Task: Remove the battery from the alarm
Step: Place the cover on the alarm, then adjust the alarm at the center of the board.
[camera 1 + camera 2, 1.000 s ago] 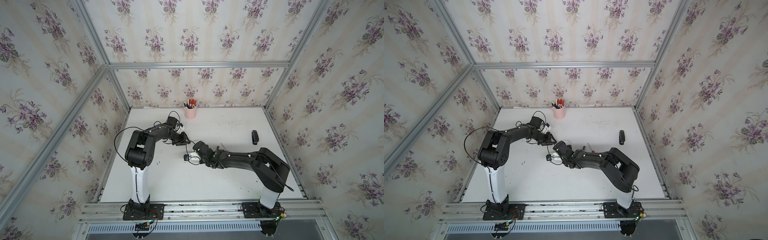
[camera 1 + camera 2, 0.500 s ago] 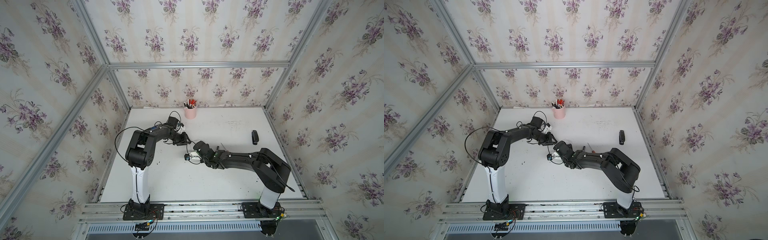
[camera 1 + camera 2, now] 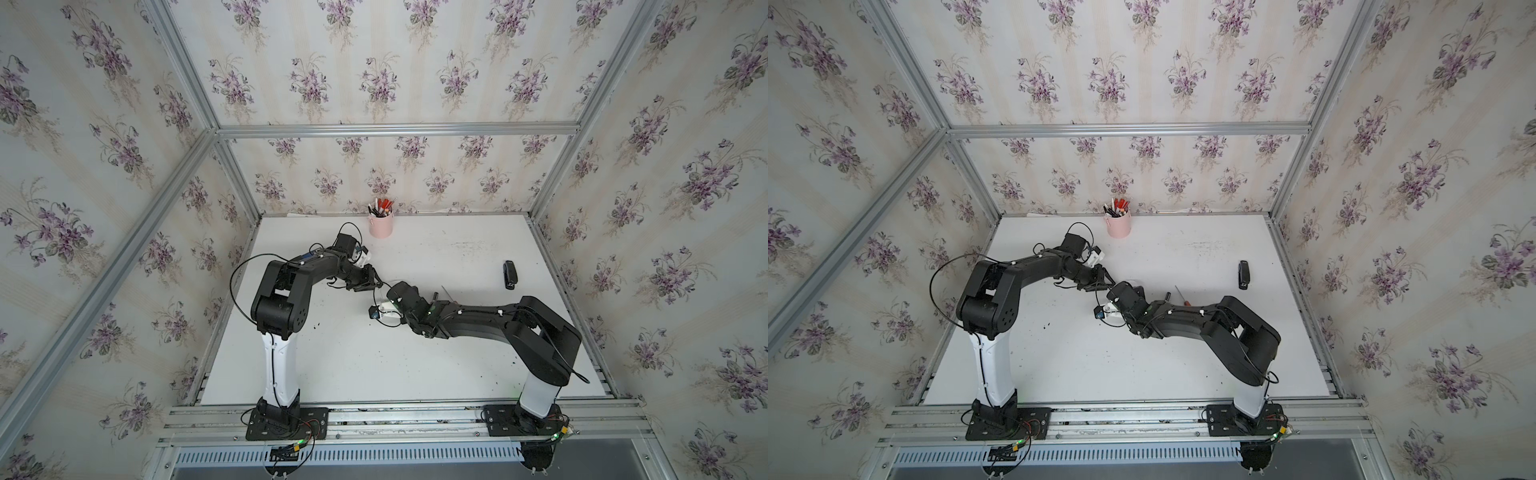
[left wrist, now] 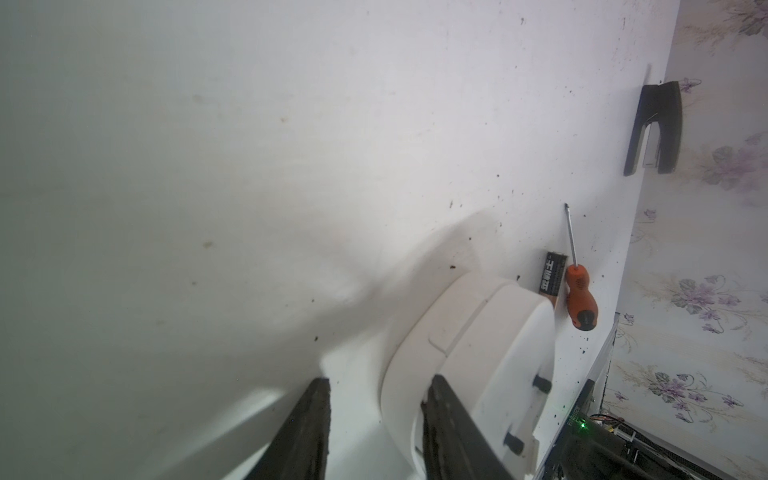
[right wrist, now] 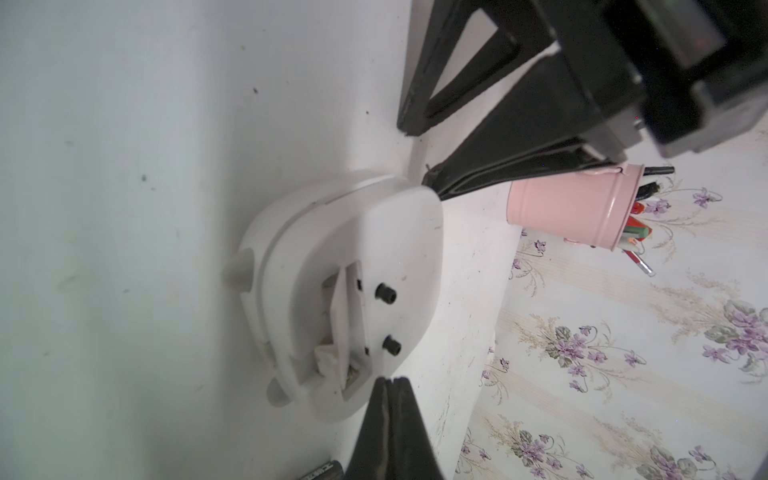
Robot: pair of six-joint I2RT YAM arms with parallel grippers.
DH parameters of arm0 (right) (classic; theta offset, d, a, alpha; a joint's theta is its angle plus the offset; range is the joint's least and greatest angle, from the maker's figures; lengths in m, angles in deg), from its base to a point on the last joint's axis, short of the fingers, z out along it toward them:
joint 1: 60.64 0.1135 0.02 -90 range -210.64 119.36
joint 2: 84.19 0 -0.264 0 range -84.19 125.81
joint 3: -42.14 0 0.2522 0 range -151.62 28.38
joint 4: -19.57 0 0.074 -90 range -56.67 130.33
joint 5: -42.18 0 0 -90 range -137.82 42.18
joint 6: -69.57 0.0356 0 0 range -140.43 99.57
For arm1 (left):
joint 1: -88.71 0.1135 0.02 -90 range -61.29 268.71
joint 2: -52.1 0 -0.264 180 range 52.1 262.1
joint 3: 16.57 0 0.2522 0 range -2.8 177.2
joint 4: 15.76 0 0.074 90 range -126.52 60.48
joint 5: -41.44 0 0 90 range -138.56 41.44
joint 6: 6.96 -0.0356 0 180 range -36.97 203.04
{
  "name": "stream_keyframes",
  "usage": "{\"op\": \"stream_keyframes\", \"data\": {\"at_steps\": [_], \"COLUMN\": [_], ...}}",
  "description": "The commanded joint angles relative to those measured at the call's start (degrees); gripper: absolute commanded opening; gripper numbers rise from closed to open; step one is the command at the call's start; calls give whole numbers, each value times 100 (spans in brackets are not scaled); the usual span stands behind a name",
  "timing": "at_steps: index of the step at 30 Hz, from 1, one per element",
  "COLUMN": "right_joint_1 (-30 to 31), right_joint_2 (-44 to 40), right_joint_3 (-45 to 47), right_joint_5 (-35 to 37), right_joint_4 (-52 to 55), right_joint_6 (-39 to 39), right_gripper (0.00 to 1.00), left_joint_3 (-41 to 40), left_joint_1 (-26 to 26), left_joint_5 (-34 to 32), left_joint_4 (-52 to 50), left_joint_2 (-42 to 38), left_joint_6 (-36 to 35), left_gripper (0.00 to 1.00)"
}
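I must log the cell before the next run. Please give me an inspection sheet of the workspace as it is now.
Surface: white table, dark specks.
Job's things: battery out, lying beside the screwdriver; alarm back up, compartment open.
Clutter: stapler, pen cup.
Left end effector: open, at the alarm's edge.
Right end effector: shut, tips by the compartment.
Cables: black loop by the left arm.
Surroundings: floral walls, metal frame.
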Motion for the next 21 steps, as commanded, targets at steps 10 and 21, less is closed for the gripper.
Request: {"op": "stream_keyframes", "data": {"at_steps": [10,21], "right_joint_1": [-689,-1127], "right_joint_2": [-369,-1372], "right_joint_3": [-1790,791], "right_joint_5": [-668,-3455], "right_joint_4": [2605,1303], "right_joint_6": [5174,12603], "right_gripper": [13,0], "left_joint_3": [874,2695], "left_joint_1": [114,-148], "left_joint_5": [-546,-226], "left_joint_4": [-887,-1388], "left_joint_2": [-54,1086], "left_joint_6": [-86,-341], "left_gripper": [53,29]}}
